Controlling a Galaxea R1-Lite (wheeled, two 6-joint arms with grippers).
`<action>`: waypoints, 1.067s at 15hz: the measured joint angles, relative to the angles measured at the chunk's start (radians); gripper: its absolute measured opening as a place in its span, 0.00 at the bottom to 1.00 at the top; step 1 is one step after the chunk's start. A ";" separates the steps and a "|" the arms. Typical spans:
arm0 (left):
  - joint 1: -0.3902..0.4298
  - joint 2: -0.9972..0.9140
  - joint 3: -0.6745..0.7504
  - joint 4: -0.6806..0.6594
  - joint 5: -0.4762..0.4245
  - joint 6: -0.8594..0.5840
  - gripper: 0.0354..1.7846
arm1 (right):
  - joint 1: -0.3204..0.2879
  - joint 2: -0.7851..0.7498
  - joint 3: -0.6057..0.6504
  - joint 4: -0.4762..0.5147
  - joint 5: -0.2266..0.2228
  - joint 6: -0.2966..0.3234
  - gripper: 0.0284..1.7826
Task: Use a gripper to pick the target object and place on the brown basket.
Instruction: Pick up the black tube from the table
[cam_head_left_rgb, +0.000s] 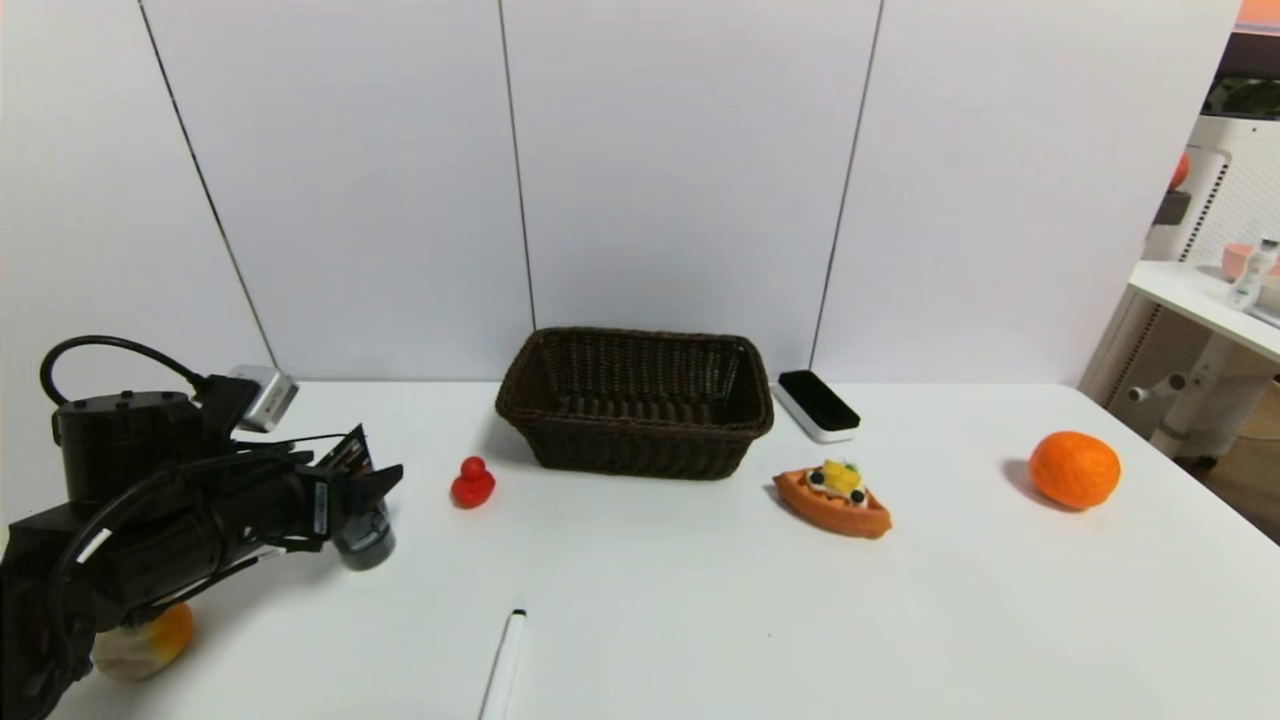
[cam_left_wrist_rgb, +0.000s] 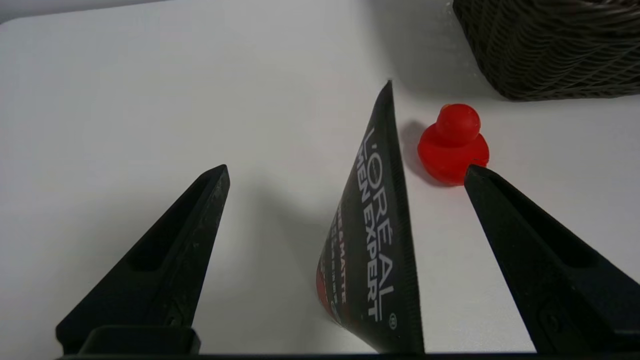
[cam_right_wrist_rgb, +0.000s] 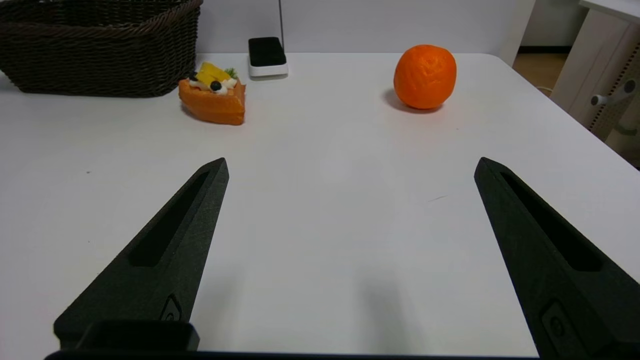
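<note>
The target object, a black squeeze tube (cam_left_wrist_rgb: 375, 240) with white and red print, stands on its round cap (cam_head_left_rgb: 365, 542) at the table's left, crimped end up. My left gripper (cam_left_wrist_rgb: 346, 170) is open, one finger on each side of the tube with gaps to both; the head view shows it (cam_head_left_rgb: 375, 480) low over the table around the tube. The brown basket (cam_head_left_rgb: 640, 445) stands at the back centre, to the right of and beyond the tube, and looks empty. My right gripper (cam_right_wrist_rgb: 351, 162) is open and empty over bare table, out of the head view.
A red toy duck (cam_head_left_rgb: 472, 483) sits between the tube and the basket. A white marker pen (cam_head_left_rgb: 503, 665) lies at the front. A white box with black top (cam_head_left_rgb: 818, 405), a toy cake slice (cam_head_left_rgb: 835, 495) and an orange (cam_head_left_rgb: 1074, 469) are at the right. A yellow-orange fruit (cam_head_left_rgb: 150, 645) lies under my left arm.
</note>
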 joint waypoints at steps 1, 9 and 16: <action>0.000 0.009 0.001 -0.014 0.000 -0.005 0.94 | 0.000 0.000 0.000 0.000 0.000 0.000 0.95; 0.002 0.045 0.049 -0.149 0.001 -0.080 0.94 | 0.000 0.000 0.000 0.000 0.000 0.000 0.95; 0.005 0.035 0.055 -0.148 0.001 -0.081 0.69 | 0.000 0.000 0.000 0.000 0.000 0.000 0.95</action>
